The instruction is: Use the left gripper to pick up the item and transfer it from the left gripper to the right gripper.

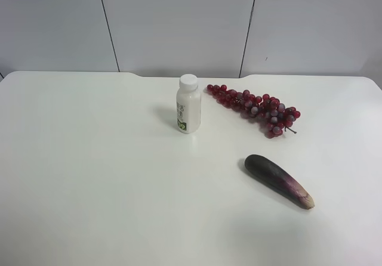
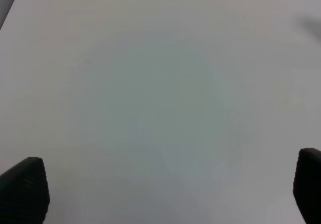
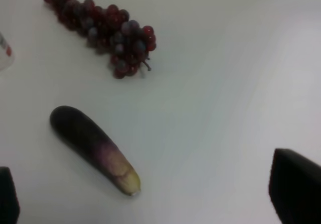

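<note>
The dark purple eggplant (image 1: 278, 181) with a pale tip lies on the white table (image 1: 89, 176) at the exterior high view's right front. It also shows in the right wrist view (image 3: 94, 147). No arm shows in the exterior high view. My right gripper (image 3: 153, 204) is open and empty above the table, with the eggplant between and ahead of its fingertips (image 3: 296, 189). My left gripper (image 2: 165, 191) is open and empty over bare table; the eggplant is out of its view.
A white bottle (image 1: 188, 104) stands at the table's middle back. A red grape bunch (image 1: 255, 107) lies beside it, also in the right wrist view (image 3: 104, 30). Grey wall panels stand behind the table's far edge.
</note>
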`<move>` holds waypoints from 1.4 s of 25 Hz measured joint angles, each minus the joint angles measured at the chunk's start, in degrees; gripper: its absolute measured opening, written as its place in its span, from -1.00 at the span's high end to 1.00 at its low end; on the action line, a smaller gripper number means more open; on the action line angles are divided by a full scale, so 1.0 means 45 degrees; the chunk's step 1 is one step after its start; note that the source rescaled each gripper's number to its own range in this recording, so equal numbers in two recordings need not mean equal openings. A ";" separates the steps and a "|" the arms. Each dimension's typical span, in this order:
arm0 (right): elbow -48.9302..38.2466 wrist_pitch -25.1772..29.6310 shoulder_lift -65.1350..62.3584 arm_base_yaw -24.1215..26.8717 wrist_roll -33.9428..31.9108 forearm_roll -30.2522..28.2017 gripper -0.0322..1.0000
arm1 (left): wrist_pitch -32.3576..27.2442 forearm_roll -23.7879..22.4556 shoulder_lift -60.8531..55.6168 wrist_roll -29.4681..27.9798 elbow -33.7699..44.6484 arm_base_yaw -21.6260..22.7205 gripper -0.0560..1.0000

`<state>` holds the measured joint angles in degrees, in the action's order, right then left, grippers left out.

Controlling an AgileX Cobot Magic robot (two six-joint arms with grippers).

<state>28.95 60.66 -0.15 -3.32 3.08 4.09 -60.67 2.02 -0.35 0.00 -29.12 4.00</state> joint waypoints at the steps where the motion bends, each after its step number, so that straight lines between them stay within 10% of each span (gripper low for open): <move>1: 0.0000 0.0000 0.0000 -0.0145 0.0000 0.0000 -0.99 | 0.0000 0.0000 0.0000 0.0000 0.0000 0.0000 -0.99; 35: 0.0000 0.0000 0.0000 -0.0235 0.0000 0.0000 -0.99 | 0.0000 0.0000 0.0000 0.0000 0.0000 0.0000 -0.99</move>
<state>28.95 60.66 -0.15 -4.37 3.08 4.09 -60.67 2.02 -0.35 0.00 -29.12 4.00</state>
